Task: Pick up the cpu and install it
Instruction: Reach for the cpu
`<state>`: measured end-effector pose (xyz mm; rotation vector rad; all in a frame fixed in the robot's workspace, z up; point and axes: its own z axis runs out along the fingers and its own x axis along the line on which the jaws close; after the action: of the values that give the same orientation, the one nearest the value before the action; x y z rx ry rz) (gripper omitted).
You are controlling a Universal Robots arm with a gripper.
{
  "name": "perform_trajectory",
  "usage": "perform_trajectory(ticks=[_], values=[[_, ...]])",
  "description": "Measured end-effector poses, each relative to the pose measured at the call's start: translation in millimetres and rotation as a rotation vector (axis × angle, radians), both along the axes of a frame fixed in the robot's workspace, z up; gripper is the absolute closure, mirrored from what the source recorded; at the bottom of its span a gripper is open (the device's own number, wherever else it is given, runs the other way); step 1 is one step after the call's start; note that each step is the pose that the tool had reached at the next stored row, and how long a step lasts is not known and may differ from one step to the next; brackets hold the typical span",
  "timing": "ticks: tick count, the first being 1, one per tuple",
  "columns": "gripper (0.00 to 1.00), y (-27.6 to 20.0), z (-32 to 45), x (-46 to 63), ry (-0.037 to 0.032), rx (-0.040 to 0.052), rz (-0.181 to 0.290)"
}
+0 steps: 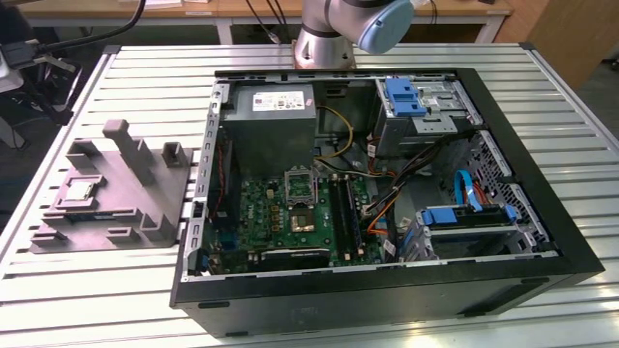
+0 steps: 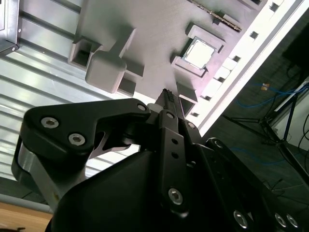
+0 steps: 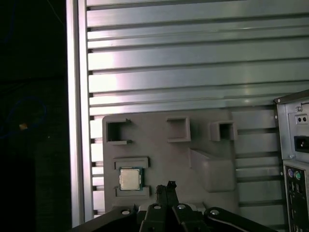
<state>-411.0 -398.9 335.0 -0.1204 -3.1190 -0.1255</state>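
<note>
Cpu (image 1: 77, 191) lay flat, metal top up, in a shallow square recess of the grey holder block (image 1: 130, 206), which sat on the slatted table (image 1: 97, 297) at the middle left of the exterior view, well apart from the open computer case (image 1: 570, 254). Inside that case the socket frame (image 1: 298, 187) stood on the green board with nothing in it, so the install had not been done.

In both wrist views the gripper (image 2: 166, 94) (image 3: 166, 187) hung above the holder block with its two fingers brought together and nothing between them. The cpu (image 2: 199, 53) (image 3: 129, 179) lay near the tips but apart from them, untouched. It was not under the tips: in the first wrist view it sat off to one side of the line on which they pointed, with bare grey plastic directly beneath them. The chip was square, so it had no long axis; its edges ran parallel with the walls of its recess and with the block's outer edges. One upright post of the block (image 2: 108, 70) rose close on the other side of the fingers.
</note>
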Motion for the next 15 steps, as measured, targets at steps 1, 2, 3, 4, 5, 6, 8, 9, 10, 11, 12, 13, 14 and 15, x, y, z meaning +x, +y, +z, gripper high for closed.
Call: perform_trajectory(ticks=[1,2,3,4,5,6,8,9,10,11,12,13,14,15], values=[[0.89,0.0,1.6,0.0,0.0000,0.0000,0.000],[0.89,0.0,2.8,0.0,0.0001,0.0000,0.000],[0.89,0.0,3.4,0.0,0.0000,0.0000,0.000],[0.89,0.0,3.9,0.0,0.0000,0.0000,0.000],[0.89,0.0,4.5,0.0,0.0000,0.0000,0.000],[0.89,0.0,5.1,0.0,0.0001,-0.0001,0.000],[0.89,0.0,6.4,0.0,0.0001,-0.0001,0.000],[0.89,0.0,7.0,0.0,0.0001,0.0000,0.000],[0.89,0.0,7.8,0.0,0.0001,-0.0001,0.000],[0.89,0.0,8.7,0.0,0.0002,-0.0001,0.000],[0.89,0.0,9.4,0.0,0.0001,-0.0001,0.000],[0.89,0.0,9.9,0.0,0.0000,0.0000,0.000],[0.89,0.0,9.9,0.0,-0.0001,0.0001,0.000],[0.89,0.0,9.9,0.0,-0.0002,0.0001,0.000]])
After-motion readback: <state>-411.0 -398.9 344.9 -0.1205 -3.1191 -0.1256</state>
